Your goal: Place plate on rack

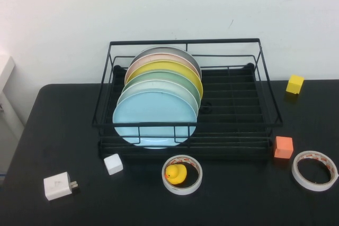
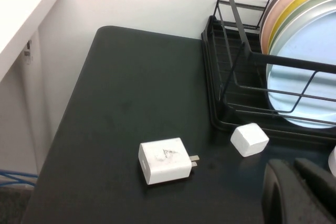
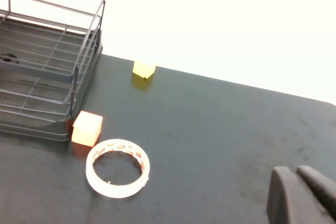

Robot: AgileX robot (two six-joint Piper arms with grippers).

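The light sky-blue plate (image 1: 154,117) stands on edge in the black wire rack (image 1: 185,41), at the front of a row of several coloured plates. In the left wrist view the plate (image 2: 310,72) shows behind the rack's front rails (image 2: 286,62). My left gripper (image 2: 293,167) hovers shut well away from the rack, holding nothing. Off to the right of the rack (image 3: 47,72), my right gripper (image 3: 295,171) is also shut and empty above the bare table. Neither arm appears in the high view.
A white cube (image 1: 113,163) and a white charger (image 1: 58,186) lie front left. In front of the rack a tape roll (image 1: 181,186) rings a yellow duck (image 1: 176,173). An orange cube (image 1: 283,147), a second tape roll (image 1: 314,170) and a yellow cube (image 1: 295,83) sit right.
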